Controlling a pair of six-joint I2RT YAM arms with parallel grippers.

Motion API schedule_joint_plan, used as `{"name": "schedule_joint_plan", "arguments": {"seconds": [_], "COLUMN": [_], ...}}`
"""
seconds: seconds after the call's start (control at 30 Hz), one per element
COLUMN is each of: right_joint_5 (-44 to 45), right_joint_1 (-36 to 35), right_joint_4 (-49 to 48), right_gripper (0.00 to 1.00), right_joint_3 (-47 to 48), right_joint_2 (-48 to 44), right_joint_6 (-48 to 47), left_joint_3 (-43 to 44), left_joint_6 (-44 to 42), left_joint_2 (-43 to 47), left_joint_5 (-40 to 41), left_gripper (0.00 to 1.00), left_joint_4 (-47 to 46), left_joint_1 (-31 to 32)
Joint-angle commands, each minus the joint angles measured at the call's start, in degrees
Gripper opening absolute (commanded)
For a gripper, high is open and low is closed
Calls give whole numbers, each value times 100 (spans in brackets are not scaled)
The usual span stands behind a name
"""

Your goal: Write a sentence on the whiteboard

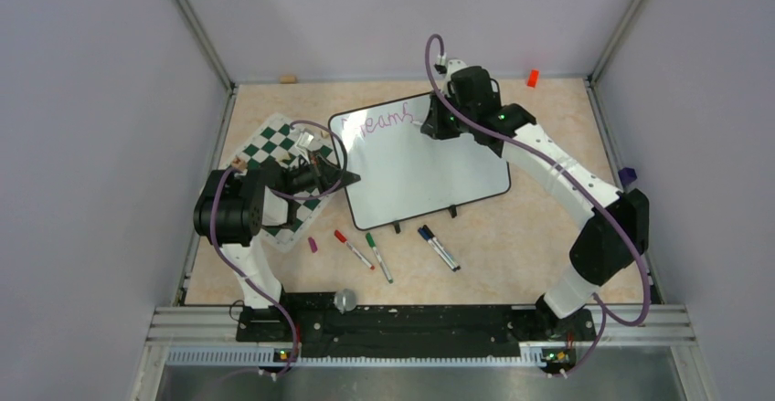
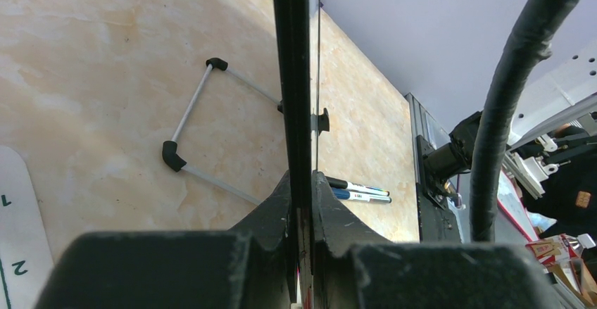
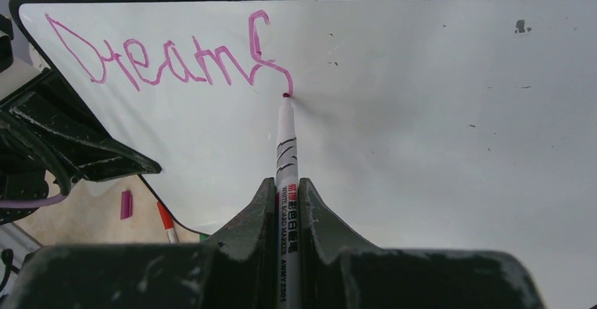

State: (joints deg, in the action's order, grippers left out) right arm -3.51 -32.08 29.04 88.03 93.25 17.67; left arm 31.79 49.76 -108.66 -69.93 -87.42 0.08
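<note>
With the marker [image 3: 285,140] pinched in the right gripper [image 3: 287,200] at the end of the sentence [image 3: 169,62], toward 11 o'clock on the whiteboard [image 1: 429,177], whose 9 o'clock edge is clamped by the left gripper [image 2: 300,189], strokes could be skewed should that clamped edge slip.

"Dreams" on whiteboard [image 3: 422,147], "WHITE BOARD MARKER" on marker [image 3: 285,147], 1 and 2 on chess mat [image 2: 17,210]

left arm [image 1: 239,229]: white links, chunky black joints | right arm [image 1: 567,182]: same white and black, green light [image 1: 502,116] glowing | cables [image 1: 427,58]: purple, looping along both | right gripper [image 3: 286,182]: fingers [image 3: 253,217] black, scuffed
</note>
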Motion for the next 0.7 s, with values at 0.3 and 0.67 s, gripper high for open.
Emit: {"name": "schedule_joint_plan", "arguments": {"seconds": [0.3, 0.67], "right_joint_5": [-403, -326], "right_joint_1": [52, 388], "right_joint_4": [-542, -531], "right_gripper": [0, 0], "right_joint_3": [239, -84], "right_joint_2": [-443, -870], "right_joint_6": [29, 242], "left_joint_3": [-21, -4], "left_joint_6": [-431, -377], "left_joint_2": [-51, -84], "left_joint_5": [-448, -455], "left_gripper": [0, 0], "left_joint_4": [-540, -540], "left_joint_1": [28, 28]}}
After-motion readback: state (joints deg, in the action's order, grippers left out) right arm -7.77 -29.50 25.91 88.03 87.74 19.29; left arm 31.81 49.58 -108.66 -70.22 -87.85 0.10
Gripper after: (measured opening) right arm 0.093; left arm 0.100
